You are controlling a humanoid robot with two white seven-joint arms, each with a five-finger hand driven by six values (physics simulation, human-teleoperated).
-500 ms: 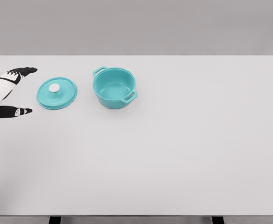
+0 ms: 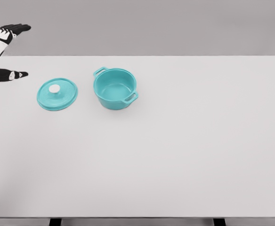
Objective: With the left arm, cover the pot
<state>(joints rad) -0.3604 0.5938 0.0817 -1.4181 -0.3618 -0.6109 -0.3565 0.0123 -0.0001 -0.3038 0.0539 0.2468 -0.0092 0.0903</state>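
Left hand (image 2: 4, 49) higher; lid (image 2: 57, 94) (seemingly untouched) below-right.

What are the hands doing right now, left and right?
Left hand: open, fingers spread, holding nothing, up and left of the lid.
Right hand: not in view.

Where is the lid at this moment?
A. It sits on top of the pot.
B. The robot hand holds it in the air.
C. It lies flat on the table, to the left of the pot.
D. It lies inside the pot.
C: the lid lies flat on the table left of the open pot, apart from it, and the left robot hand is open and holds nothing.
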